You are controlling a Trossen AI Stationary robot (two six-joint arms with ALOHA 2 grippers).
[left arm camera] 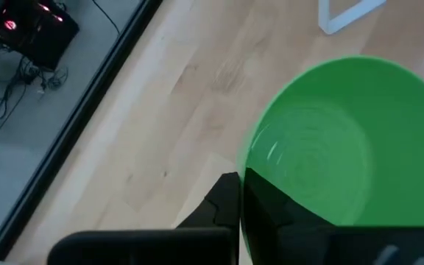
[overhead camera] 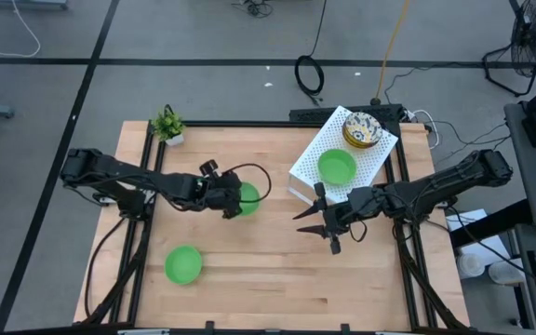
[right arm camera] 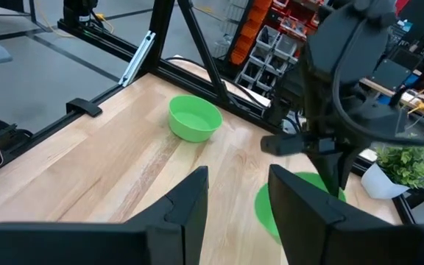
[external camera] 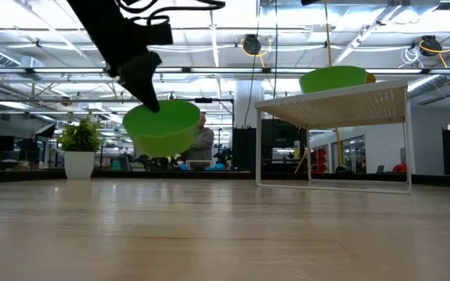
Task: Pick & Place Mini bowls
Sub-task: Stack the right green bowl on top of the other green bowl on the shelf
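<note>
My left gripper [overhead camera: 234, 199] is shut on a plain green mini bowl [overhead camera: 247, 198], which hangs above the middle of the table [external camera: 162, 129]. A second green mini bowl [overhead camera: 183, 264] rests on its base near the table's front left. On the white perforated stand [overhead camera: 372, 160] at the back right sit a third green bowl [overhead camera: 337, 167] and a floral cream bowl [overhead camera: 362, 129]. My right gripper [overhead camera: 324, 225] hovers open in front of the stand, holding nothing. My left gripper grips the green bowl's rim [left arm camera: 246, 177] on the side toward the table's left, with one finger inside the bowl [left arm camera: 282, 210] and the other outside [left arm camera: 223, 206]. The fingers slant down from the left. The bowl is lifted clear of the table, slightly tilted.
A small potted plant [overhead camera: 167, 126] stands at the table's back left corner. The stand's thin legs [external camera: 257, 144] rise from the table at the right. Bare wood lies between the two arms and along the front edge [overhead camera: 287, 288].
</note>
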